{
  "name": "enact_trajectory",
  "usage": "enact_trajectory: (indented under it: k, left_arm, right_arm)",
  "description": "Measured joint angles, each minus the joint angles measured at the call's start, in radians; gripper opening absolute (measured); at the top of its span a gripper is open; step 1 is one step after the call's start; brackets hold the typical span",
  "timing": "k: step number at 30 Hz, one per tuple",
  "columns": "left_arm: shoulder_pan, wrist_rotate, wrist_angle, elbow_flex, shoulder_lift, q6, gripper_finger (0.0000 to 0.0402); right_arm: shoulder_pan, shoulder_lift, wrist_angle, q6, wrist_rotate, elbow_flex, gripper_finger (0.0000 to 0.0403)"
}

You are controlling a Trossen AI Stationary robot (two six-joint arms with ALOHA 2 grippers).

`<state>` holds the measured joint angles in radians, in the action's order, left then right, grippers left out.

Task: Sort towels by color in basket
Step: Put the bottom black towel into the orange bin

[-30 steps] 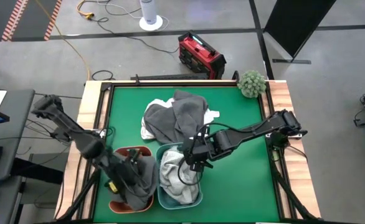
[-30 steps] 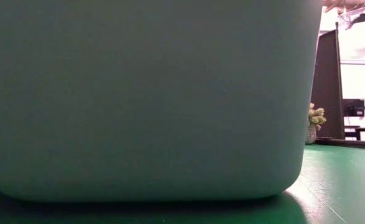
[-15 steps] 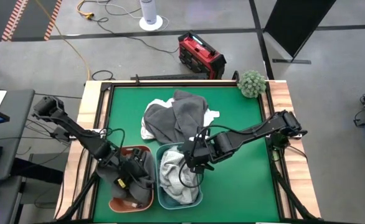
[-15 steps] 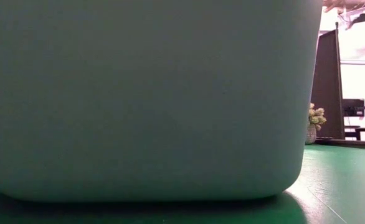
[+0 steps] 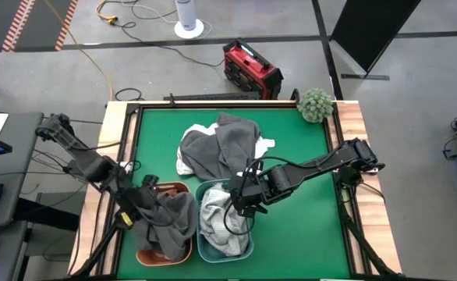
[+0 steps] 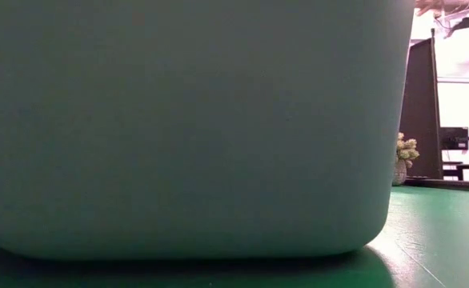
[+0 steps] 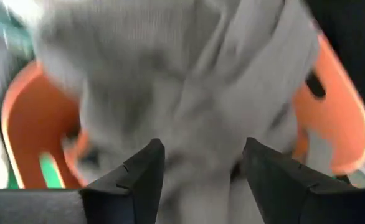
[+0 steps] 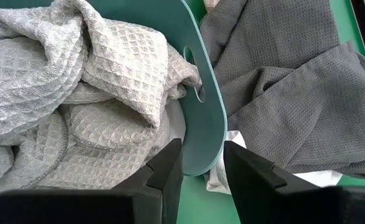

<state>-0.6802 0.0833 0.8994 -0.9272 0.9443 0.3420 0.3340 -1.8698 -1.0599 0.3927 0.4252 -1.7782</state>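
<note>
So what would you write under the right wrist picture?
Right gripper straddling the teal basket's rim, light towels inside, dark towels outside.

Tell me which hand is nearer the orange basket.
Left. The left hand sits at the orange basket, just off its rim by the dark grey towel. The right hand is over the neighbouring teal basket.

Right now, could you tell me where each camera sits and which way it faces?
High: above the table, looking straight down; both arms, orange bin, teal bin, towel pile.
Low: at tabletop height, looking level; the teal bin's wall fills it; no arm.
Left wrist: over the orange bin and grey towel; own open pincer.
Right wrist: own pincer astride the teal bin's rim.
Shared: high and right wrist both show the teal bin.
</note>
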Motion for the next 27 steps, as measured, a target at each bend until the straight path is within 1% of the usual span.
enact_trajectory:
  k: [4, 7, 10, 15, 17, 18, 20, 21, 24, 25, 27]
  left_arm:
    - [-0.062, -0.005, 0.14, 0.038, -0.009, 0.093, 0.0205]
    - [-0.109, 0.0, 0.167, 0.075, 0.004, 0.098, 0.0205]
    - [-0.152, 0.012, 0.153, 0.109, 0.03, 0.091, 0.0205]
    - [-0.19, 0.099, 0.166, 0.115, 0.115, 0.031, 0.0205]
    - [-0.198, 0.134, 0.168, 0.108, 0.152, -0.007, 0.0195]
    - [-0.202, 0.14, 0.166, 0.105, 0.168, -0.032, 0.0185]
    - [-0.211, 0.152, 0.169, 0.098, 0.197, -0.071, 0.015]
    - [-0.216, 0.156, 0.175, 0.092, 0.212, -0.085, 0.0126]
    - [-0.232, 0.166, 0.224, 0.059, 0.25, -0.096, 0.0032]
    - [-0.235, 0.175, 0.248, 0.044, 0.257, -0.093, 0.0018]
    - [-0.241, 0.201, 0.307, 0.001, 0.268, -0.081, 0.001]
  right_arm:
    - [0.001, 0.0, 0.0, 0.0, 0.007, 0.0, 0.0147]
    - [0.004, 0.0, 0.003, 0.001, 0.025, 0.0, 0.0147]
    - [0.006, 0.0, 0.01, 0.001, 0.026, 0.0, 0.0147]
    - [0.008, 0.0, 0.01, 0.001, 0.026, 0.0, 0.0147]
    - [0.007, 0.0, 0.01, 0.001, 0.026, 0.0, 0.0147]
    - [0.007, 0.0, 0.01, 0.0, 0.026, 0.0, 0.0147]
    - [0.007, 0.0, 0.01, 0.0, 0.026, 0.0, 0.0147]
    - [0.007, 0.0, 0.01, 0.0, 0.026, 0.0, 0.0147]
    - [0.011, 0.0, 0.008, 0.0, 0.026, 0.0, 0.0147]
    - [0.012, 0.0, 0.007, -0.001, 0.026, 0.0, 0.0147]
    - [0.013, 0.0, 0.006, -0.001, 0.026, 0.0, 0.0147]
